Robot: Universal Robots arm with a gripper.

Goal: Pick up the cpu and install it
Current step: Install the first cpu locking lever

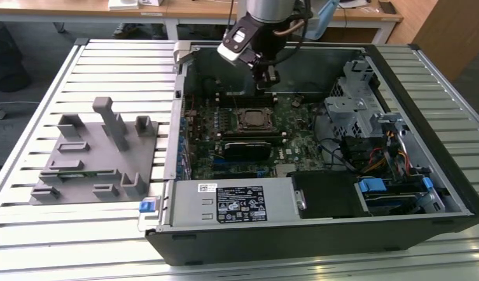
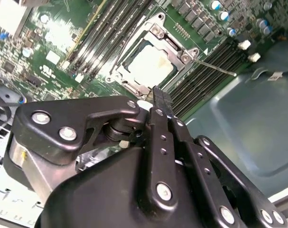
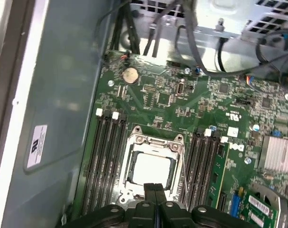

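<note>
**Beneath the clenched end effector, the cpu lies in its socket**

Directly below the end effector (image 1: 264, 88), inside the open computer case (image 1: 426, 175) on the table (image 1: 106, 64), we see the cpu (image 3: 152, 170). It lies flat within the socket frame (image 3: 155, 139) with its silver top showing. The end effector is clenched, its two tips pressed together with nothing between them. The tips hang over the near edge of the chip, and they do not touch it.

We judge the work to be at the seating stage. To do it well, we would hold the tips upright and centred over the metal top. We would press lightly and evenly, and check that the chip sits level in the frame. The memory slots (image 3: 108, 156) flank the end effector on both sides, and a thin lever (image 2: 215, 66) juts from the frame beside it. We would steer wide of both.
</note>
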